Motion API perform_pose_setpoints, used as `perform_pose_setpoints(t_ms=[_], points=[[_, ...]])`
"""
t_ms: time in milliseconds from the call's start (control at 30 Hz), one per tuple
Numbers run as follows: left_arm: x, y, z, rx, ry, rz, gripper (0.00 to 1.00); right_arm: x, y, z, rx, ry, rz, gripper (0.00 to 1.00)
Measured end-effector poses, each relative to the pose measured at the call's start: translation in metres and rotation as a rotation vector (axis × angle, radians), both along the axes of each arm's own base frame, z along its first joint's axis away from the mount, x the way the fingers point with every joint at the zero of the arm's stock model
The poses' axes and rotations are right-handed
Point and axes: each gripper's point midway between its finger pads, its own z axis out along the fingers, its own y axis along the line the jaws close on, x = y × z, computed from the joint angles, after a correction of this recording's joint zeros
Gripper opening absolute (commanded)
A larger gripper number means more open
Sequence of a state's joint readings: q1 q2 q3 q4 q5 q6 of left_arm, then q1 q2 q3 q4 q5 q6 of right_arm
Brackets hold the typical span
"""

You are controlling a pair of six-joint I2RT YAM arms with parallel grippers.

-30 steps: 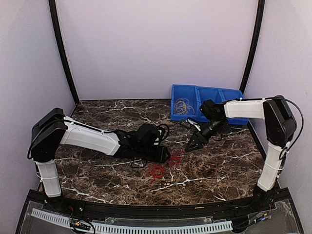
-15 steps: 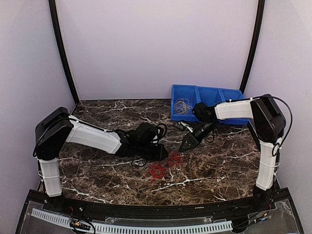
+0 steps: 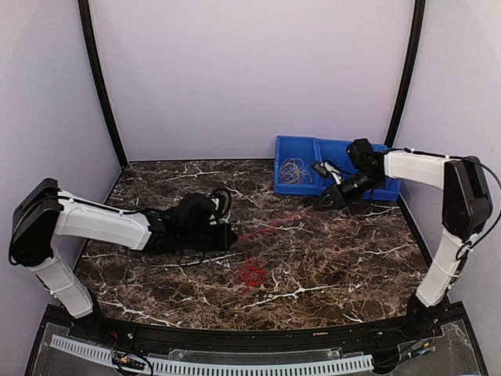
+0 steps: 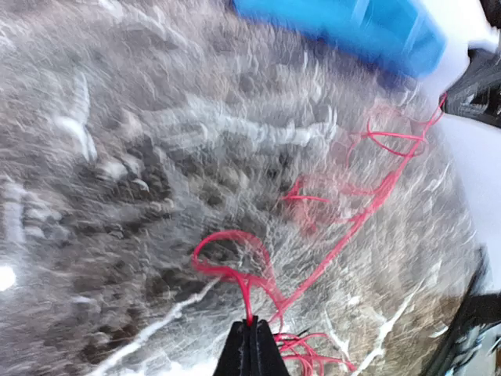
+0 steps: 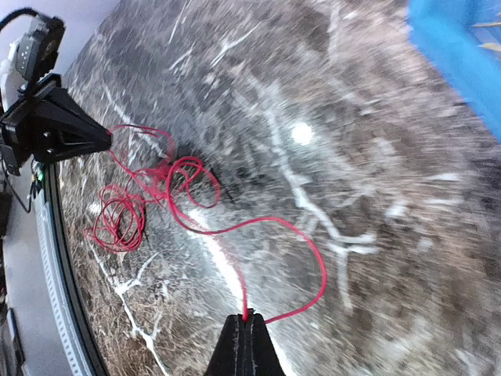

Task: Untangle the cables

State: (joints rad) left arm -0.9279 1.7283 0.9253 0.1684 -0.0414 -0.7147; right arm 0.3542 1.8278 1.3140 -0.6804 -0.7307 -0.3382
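My left gripper [image 3: 232, 237] and right gripper [image 3: 321, 203] each pinch one red cable [image 3: 270, 226]; one blue bin [image 3: 337, 151] sits on the dark marbled table [image 3: 352, 258], lilac walls [image 3: 250, 78] around.

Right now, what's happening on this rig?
Both arms are working a red cable. The left hand is shut on one part of it and the right hand on another, near the blue bin, so it runs drawn out between them across the table. A red coil lies below that span. A yellowish wire bundle sits in the bin's left compartment.
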Motion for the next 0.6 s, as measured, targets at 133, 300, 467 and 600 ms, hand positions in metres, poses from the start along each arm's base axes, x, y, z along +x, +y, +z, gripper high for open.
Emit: perform_pose_setpoints(t_ms=[133,300,467,600], points=[[0.013,0.051,0.091,-0.165,-0.187,0.136,0.00,0.020,-0.043,0.063,0.086,-0.141,-0.115,0.00],[0.021,0.119,0.134,-0.186,-0.322,0.323,0.00,0.053,-0.110,0.108,0.097,-0.302,-0.308,0.00],[0.020,0.138,0.115,-0.093,-0.308,0.375,0.00,0.069,-0.146,0.115,0.099,-0.323,-0.421,0.00],[0.019,0.139,0.111,-0.082,-0.302,0.375,0.00,0.073,-0.149,0.127,0.105,-0.349,-0.428,0.00]])
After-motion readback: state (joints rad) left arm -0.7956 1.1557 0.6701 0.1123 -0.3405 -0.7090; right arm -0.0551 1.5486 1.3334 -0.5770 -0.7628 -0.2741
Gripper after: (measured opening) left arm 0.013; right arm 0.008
